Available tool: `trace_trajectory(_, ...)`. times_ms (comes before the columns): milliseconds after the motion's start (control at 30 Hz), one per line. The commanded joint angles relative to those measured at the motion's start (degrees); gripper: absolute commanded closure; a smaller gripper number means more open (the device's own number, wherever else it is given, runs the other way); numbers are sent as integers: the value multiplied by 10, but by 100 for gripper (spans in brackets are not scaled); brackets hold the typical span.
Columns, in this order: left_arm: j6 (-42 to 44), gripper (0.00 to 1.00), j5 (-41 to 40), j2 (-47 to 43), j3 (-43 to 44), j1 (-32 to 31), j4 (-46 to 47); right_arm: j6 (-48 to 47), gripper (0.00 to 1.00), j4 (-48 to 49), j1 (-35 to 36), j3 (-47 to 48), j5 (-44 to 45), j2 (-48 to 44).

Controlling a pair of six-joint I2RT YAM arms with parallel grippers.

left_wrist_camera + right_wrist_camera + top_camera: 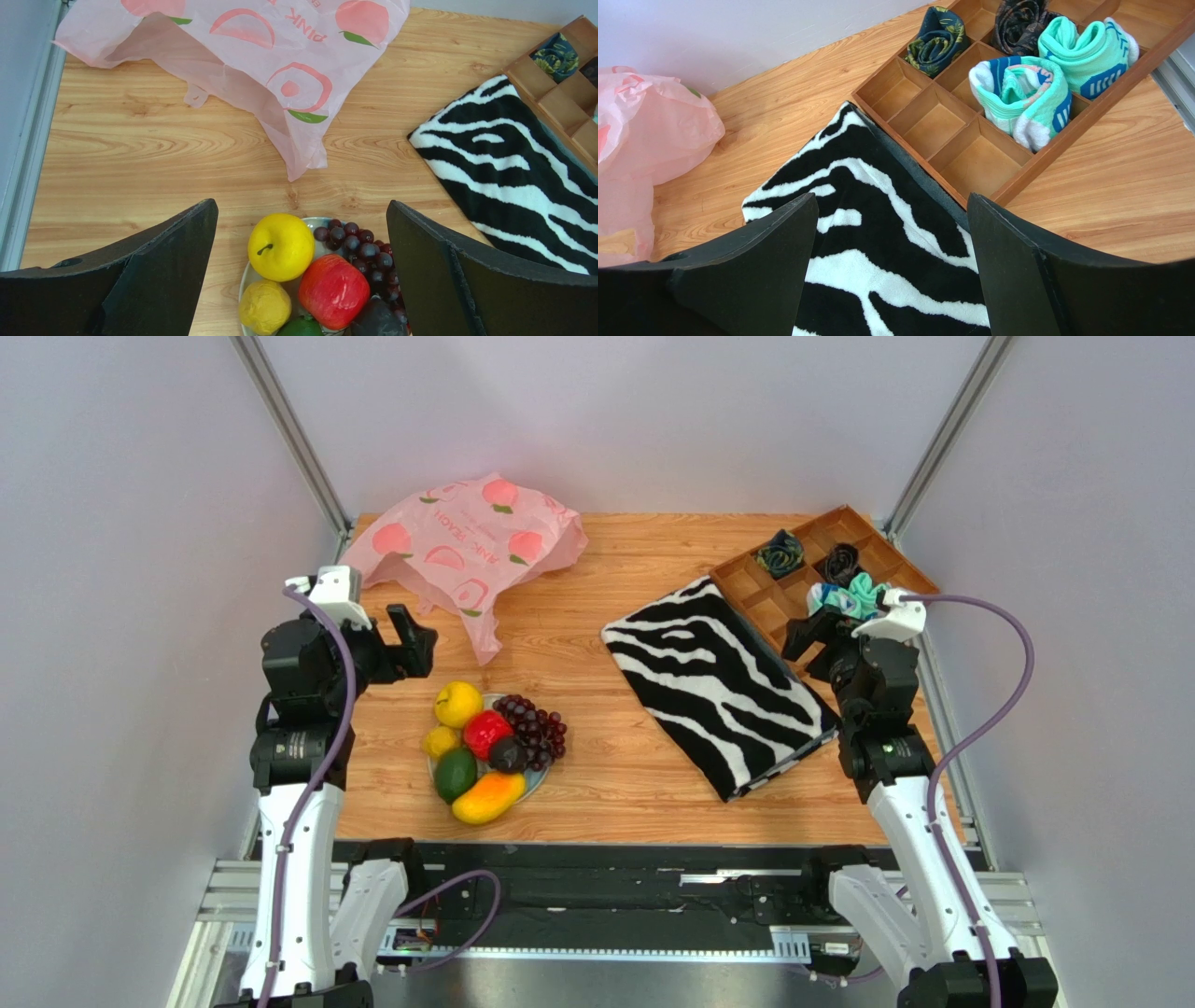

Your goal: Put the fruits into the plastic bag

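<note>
Hovering over the near-left table point(631, 770), the left gripper point(300, 204) has jaws spread wide, nothing held. The plastic bag point(470, 546) lies crumpled at the far-left corner, beyond it. The fruits point(491, 749) sit heaped on a small plate point(243, 280) near the front edge, all outside the bag: yellow apple, lemon, red fruit point(487, 732), dark round fruit, green fruit point(453, 774), mango point(488, 797), grape bunch point(536, 725). Right of centre is the zebra cloth point(716, 679), its far corner against a wooden tray point(828, 567). The right gripper point(892, 199) is likewise spread and empty, over the cloth's far edge.
</note>
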Motion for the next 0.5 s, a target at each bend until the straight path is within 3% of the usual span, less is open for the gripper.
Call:
trace_trajectory(0, 3, 1, 0, -13, 10, 2, 23, -16, 18, 38, 2, 17, -30, -4)
trace_trajectory(467, -20, 1, -36, -37, -15, 2, 43, -27, 20, 58, 2, 14, -92, -12)
